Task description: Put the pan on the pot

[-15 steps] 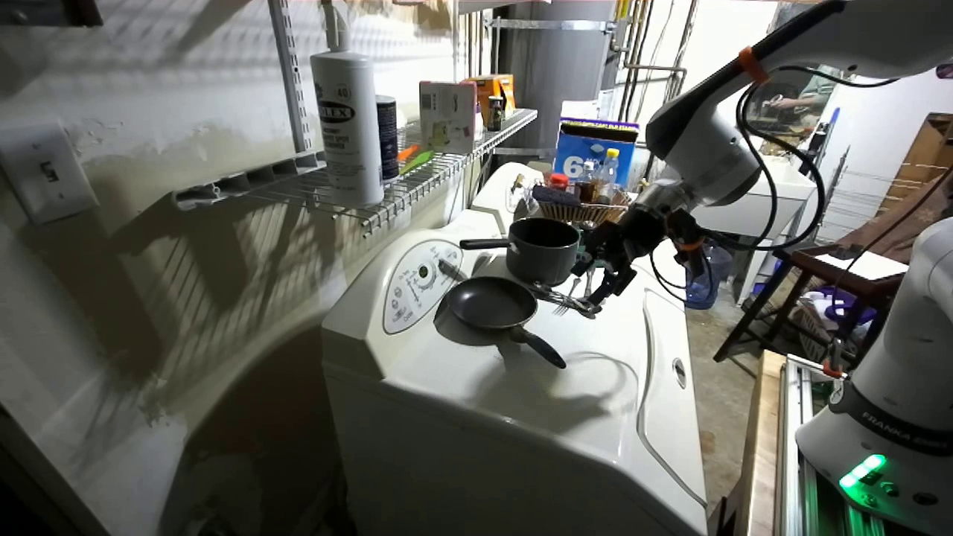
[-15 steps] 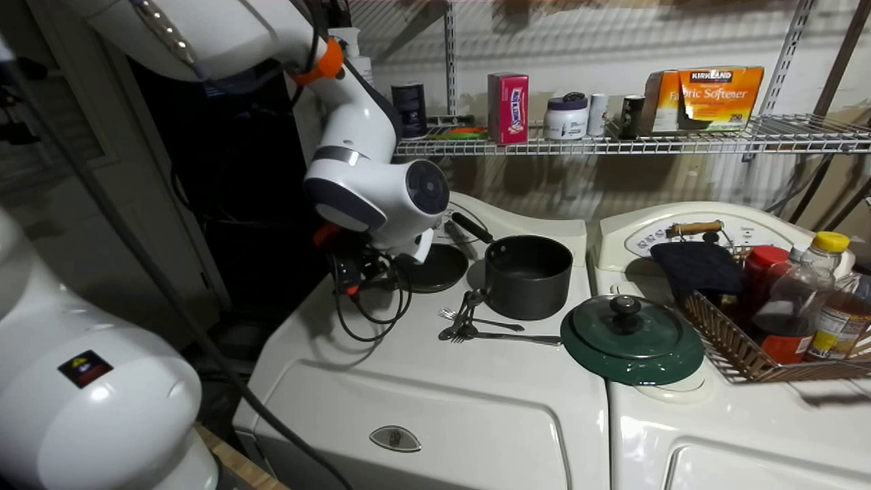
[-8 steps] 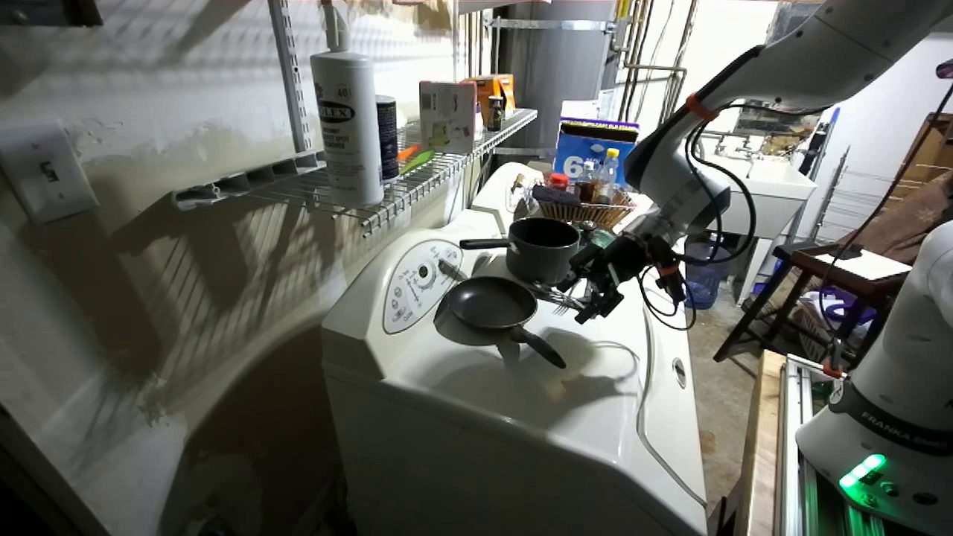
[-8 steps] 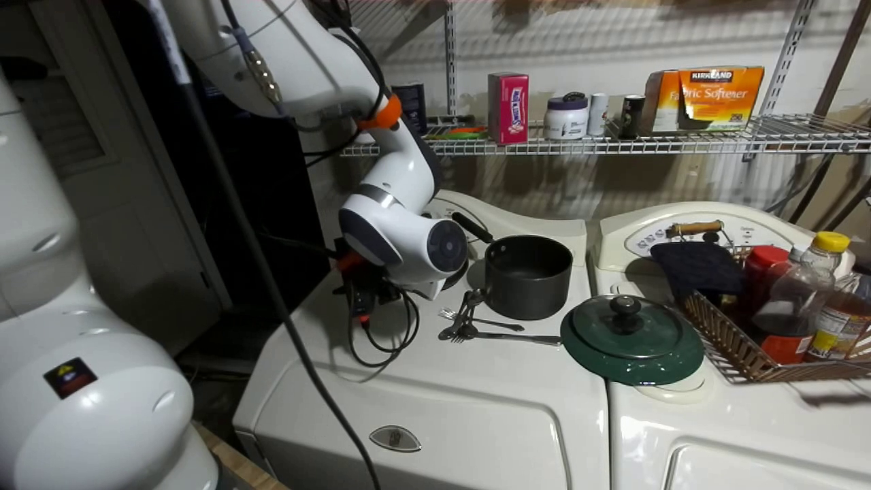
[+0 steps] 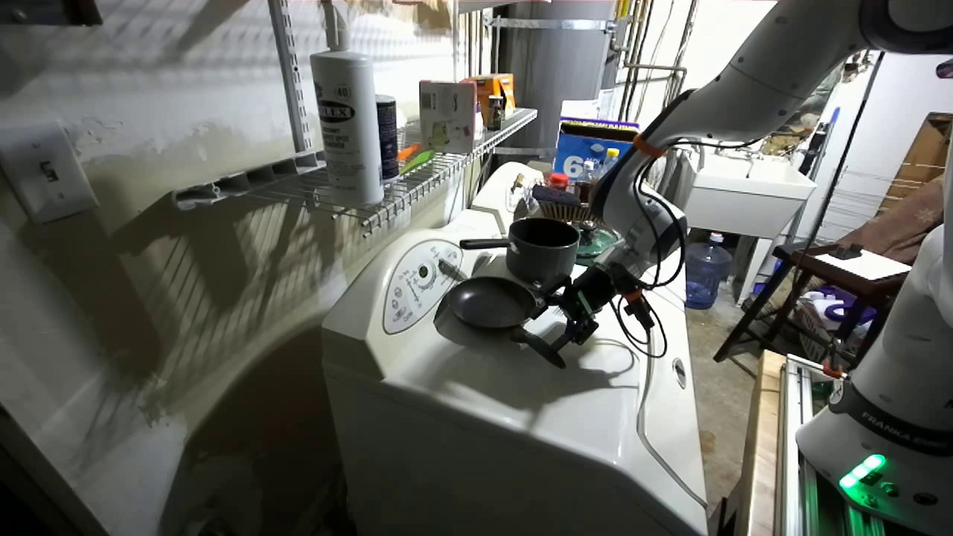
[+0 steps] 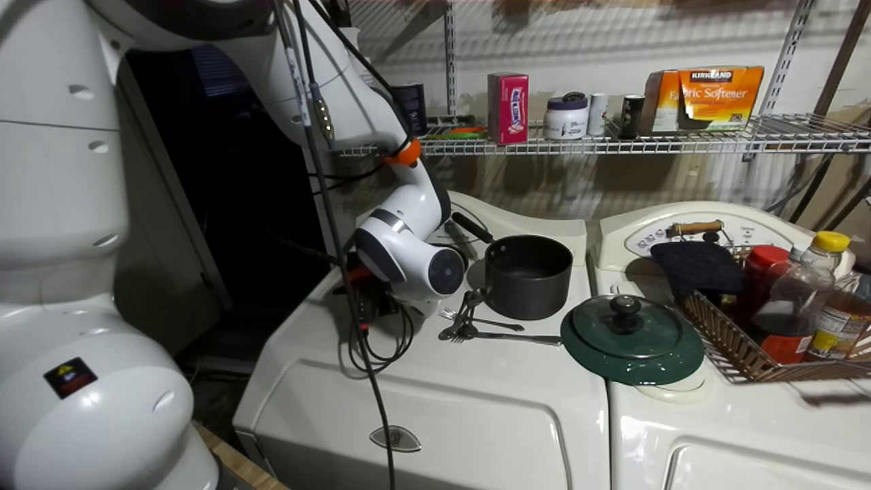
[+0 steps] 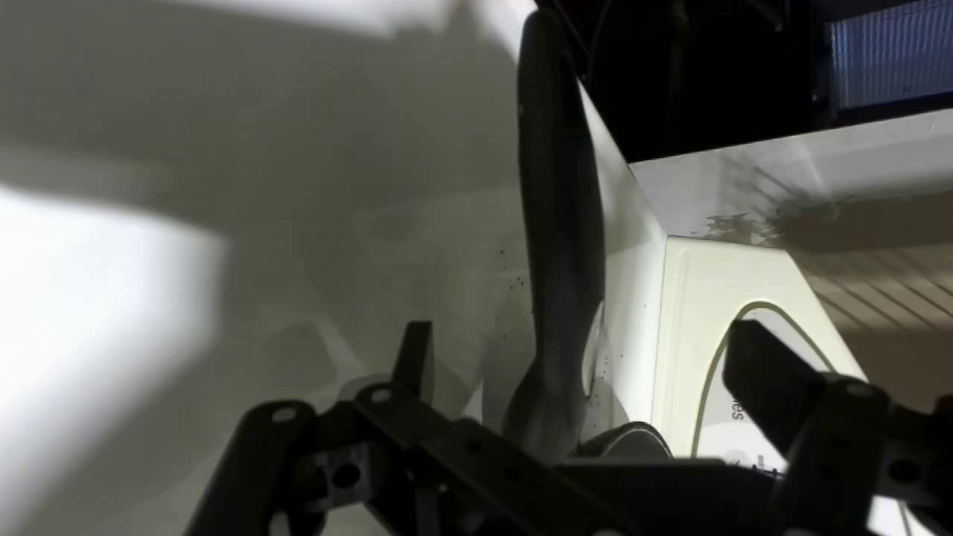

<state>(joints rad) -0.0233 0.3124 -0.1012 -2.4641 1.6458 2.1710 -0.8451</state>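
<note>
the pan (image 5: 491, 301) rests on top of the white appliance (image 5: 595, 432), near the upright pot (image 6: 528, 286). i have the gripper (image 7: 584, 368) spread wide, the pan's dark handle (image 7: 562, 223) showing between its fingers (image 7: 767, 380) in my wrist view (how deep, i can't tell).

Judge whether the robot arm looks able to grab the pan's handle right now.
Probably yes: the tool stands open, and the wrist view shows the handle between its jaws, with nothing seen in the way.
</note>
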